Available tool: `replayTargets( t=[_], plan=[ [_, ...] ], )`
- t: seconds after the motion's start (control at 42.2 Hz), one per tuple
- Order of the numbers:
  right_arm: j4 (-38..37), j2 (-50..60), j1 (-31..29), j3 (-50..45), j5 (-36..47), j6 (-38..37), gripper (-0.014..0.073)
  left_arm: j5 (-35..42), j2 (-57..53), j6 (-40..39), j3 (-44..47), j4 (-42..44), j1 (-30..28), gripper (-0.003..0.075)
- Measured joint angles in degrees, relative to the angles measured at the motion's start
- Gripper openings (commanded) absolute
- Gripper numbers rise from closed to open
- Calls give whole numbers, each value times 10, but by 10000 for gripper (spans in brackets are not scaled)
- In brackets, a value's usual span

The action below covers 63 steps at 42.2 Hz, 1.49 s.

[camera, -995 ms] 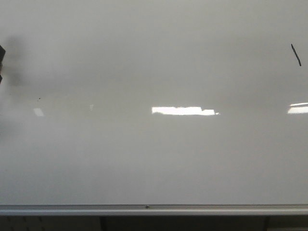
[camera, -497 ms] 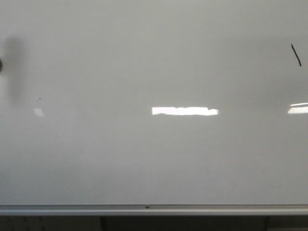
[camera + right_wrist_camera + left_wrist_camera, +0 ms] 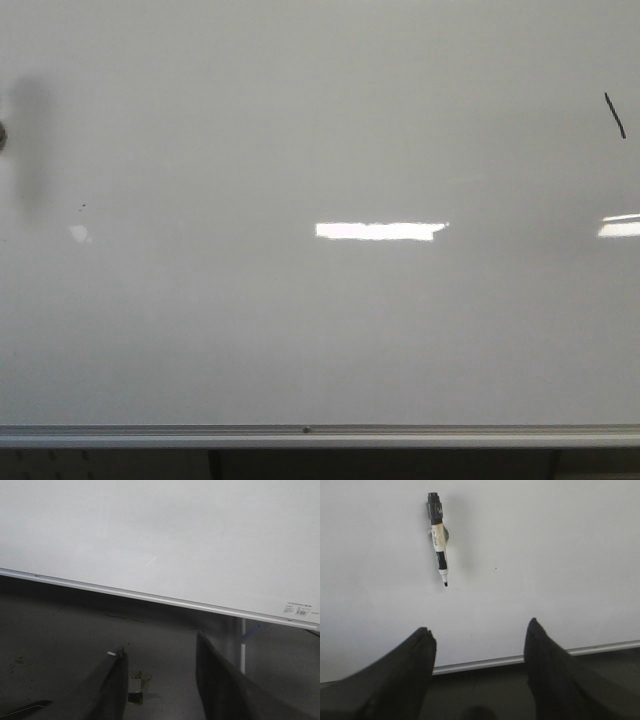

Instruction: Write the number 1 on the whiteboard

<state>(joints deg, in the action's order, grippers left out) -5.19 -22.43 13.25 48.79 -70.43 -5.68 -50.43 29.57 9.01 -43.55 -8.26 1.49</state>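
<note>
While clear of the whiteboard, left tool and right tool both spread wide, empty.

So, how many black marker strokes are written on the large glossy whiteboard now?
1. A short, slanted black marker stroke sits near the upper right edge of the large glossy pale whiteboard in the front view. Parts of the board outside that view may hold more.

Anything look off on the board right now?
Only the marker: it sits on the whiteboard with its cap off and tip bare. The number 1 leans slightly. Both grippers, left and right, are open and empty.
</note>
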Motion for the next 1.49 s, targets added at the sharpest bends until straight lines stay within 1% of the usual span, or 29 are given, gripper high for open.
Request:
replayTargets(
  t=[0.071, 0.189, 0.284, 0.355, 0.545, 0.592, 0.639, 0.687, 0.758, 0.876, 0.924, 0.995, 1.492],
  plan=[
    [0, 4, 0, -6, 5, 0, 354, -27, -25, -13, 1, 25, 0, 386],
    [0, 5, 0, -6, 11, 0, 354, -57, -56, -74, 1, 83, -2, 386],
    [0, 5, 0, -6, 14, 0, 354, -69, -71, -90, 1, 109, -4, 386],
    [0, 5, 0, -6, 14, 0, 354, -77, -74, -95, 1, 115, 7, 386],
    [0, 5, 0, -6, 15, 0, 352, -84, -74, -98, 1, 121, 59, 386],
    [0, 5, 0, -6, 15, 0, 336, -84, -74, -99, 1, 121, 65, 386],
    [0, 5, 0, -6, 15, 0, 288, -84, -74, -99, 1, 121, 68, 377],
    [0, 5, 0, -6, 15, 0, 226, -84, -74, -99, 1, 121, 69, 352],
    [0, 5, 0, -6, 15, 0, 109, -83, -74, -100, 1, 122, 69, 274],
    [0, 5, 0, -6, 15, 1, -61, -72, -74, -102, 1, 122, 69, 111],
    [0, 5, 0, -6, 15, 1, -104, -68, -74, -104, 1, 122, 69, 59],
    [0, 5, 0, -6, 15, 1, -94, -64, -74, -103, 1, 123, 69, -18],
    [0, 5, 0, -6, 8, 1, -96, -64, -74, -103, 1, 123, 69, -20]
  ],
)
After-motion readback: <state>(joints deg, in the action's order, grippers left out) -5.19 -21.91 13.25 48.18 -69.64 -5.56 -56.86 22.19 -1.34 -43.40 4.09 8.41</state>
